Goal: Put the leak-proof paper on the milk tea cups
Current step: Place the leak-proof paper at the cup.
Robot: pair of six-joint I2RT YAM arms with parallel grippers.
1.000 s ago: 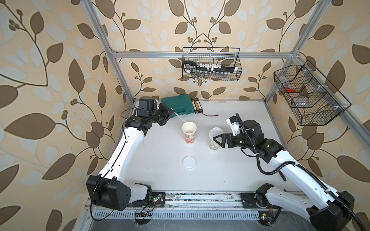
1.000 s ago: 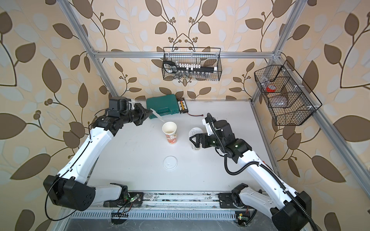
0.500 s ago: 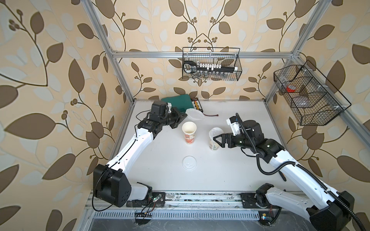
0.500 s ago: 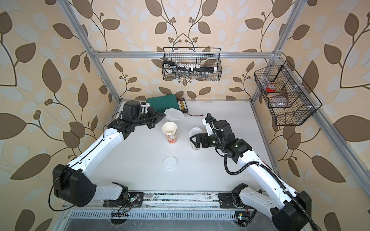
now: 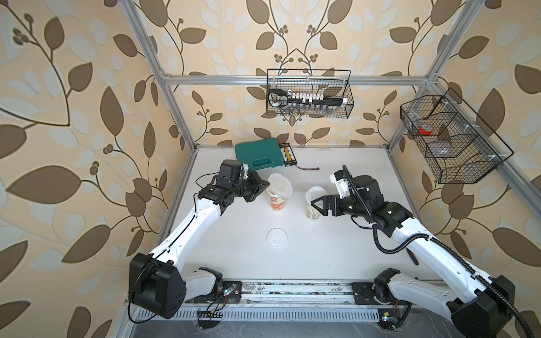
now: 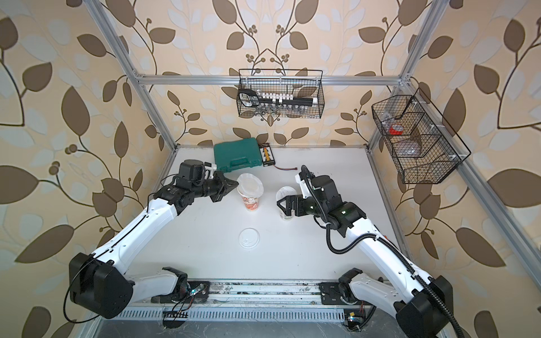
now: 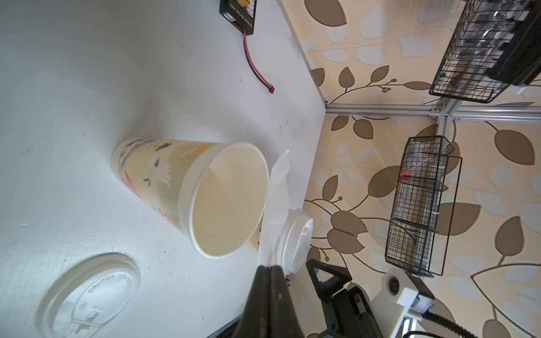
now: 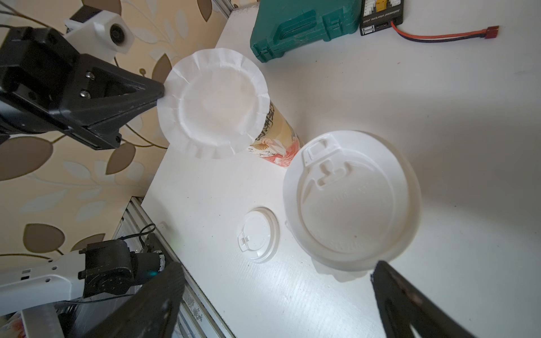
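Precariously, paper (image 5: 280, 185) was pinched by the left gripper (image 5: 265, 185) over the red cup (image 5: 276, 204); released off-centre, it could be lost. Right gripper (image 5: 316, 208) was spread wide.

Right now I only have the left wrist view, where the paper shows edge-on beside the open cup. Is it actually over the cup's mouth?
Observer: Yes. In both top views the paper hangs over the red cup, whose near rim peeks out from under it.
Operator: Is the right gripper holding anything?
Observer: It looks open. The right gripper has its fingers spread close to the second cup, which wears a lid. I can't tell whether they touch it.
Operator: What is behind the left arm?
Observer: A green case lies at the back, just behind the left gripper.
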